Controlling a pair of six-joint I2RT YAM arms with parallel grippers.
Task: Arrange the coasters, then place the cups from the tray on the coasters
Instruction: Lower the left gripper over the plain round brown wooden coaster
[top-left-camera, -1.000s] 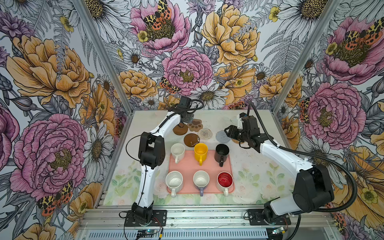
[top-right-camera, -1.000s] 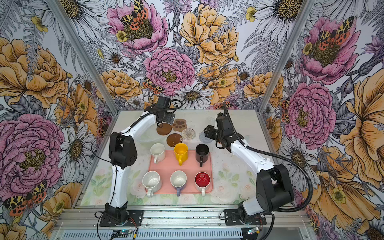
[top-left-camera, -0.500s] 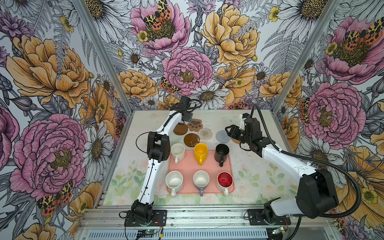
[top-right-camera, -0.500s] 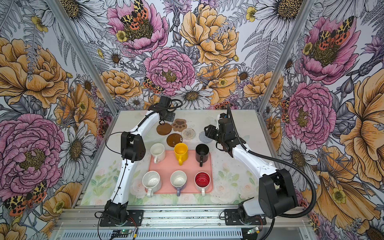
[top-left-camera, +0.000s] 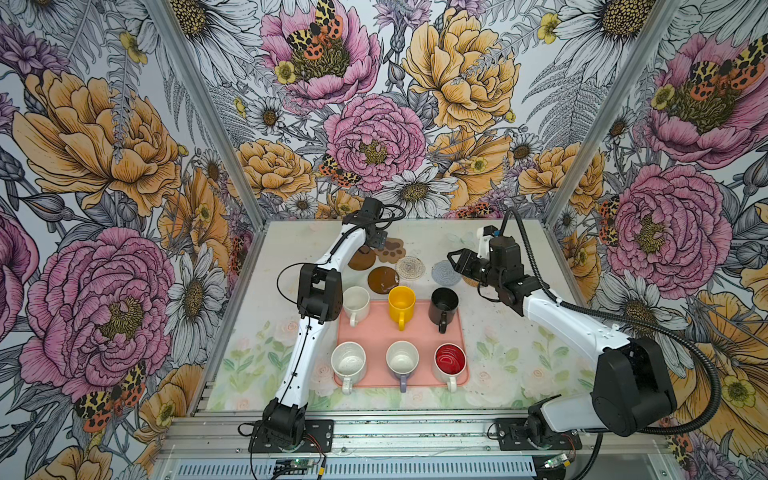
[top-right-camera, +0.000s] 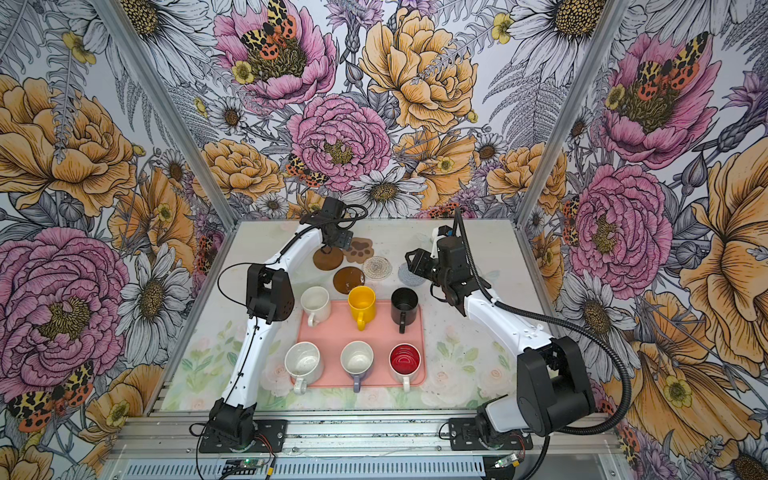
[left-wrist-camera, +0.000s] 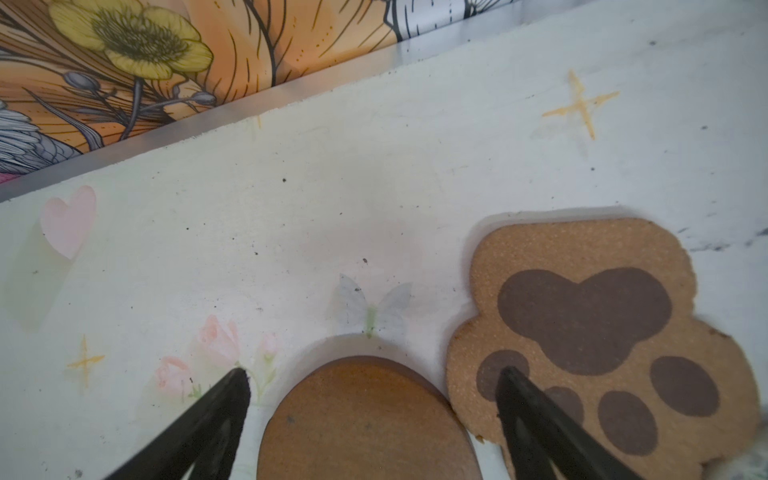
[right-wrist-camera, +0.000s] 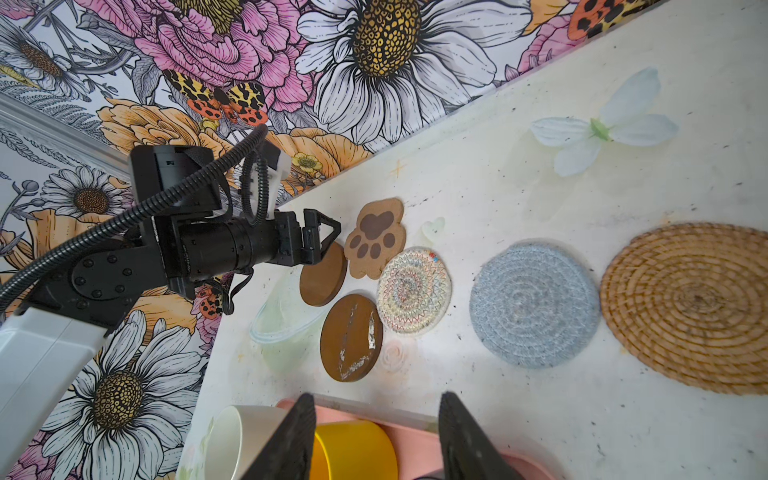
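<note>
Both top views show the salmon-pink rectangular tray nearest the front edge of the desk. All six cups stand on it: speckled white cup, lavender cup and red-lined white cup in front, plain white cup, yellow cup and black cup behind. None is on a coaster yet.

Beyond the tray the coasters lie bunched: scratched dark brown disc, pale patterned disc, pale blue woven disc, tan rattan disc. Farthest are the tan paw-shaped coaster and a second dark brown disc, just beside each other.

Step judged in hand: spreading the coasters. The left gripper stands wide and empty, straddling the second disc's far rim, with one finger over the paw's toe print. Done well, it would shift clear of the paw before closing, pinch only the disc's rim, and set the disc well apart so a cup fits.

The left arm is stretched to the far end of the desk, elbow raised beside the plain white cup, wrist tipped down. The right gripper, partly open and empty, hovers level by the blue disc.
</note>
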